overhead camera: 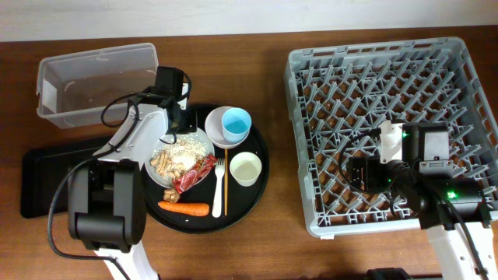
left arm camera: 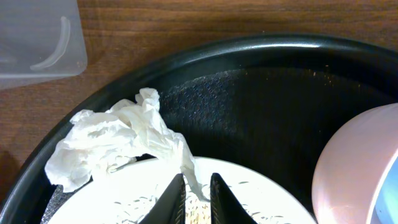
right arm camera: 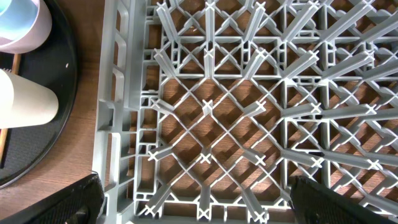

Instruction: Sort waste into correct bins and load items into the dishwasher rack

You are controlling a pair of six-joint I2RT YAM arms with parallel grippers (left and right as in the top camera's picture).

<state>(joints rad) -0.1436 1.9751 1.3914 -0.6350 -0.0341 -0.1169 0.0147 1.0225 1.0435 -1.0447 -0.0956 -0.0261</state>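
Barely begun: the dishwasher rack and clear tub hold nothing. The left end effector pinches narrowly on the crumpled white paper scrap; the right end effector gapes wide.

Light is falling evenly from above; the table is showing only soft, short shadows. The rim of the black tray is catching a pale sheen. The paper is reading bright yet keeping its creases. The tub and bowl are blurring at the frame edges. The rack is rendering sharp in close view.
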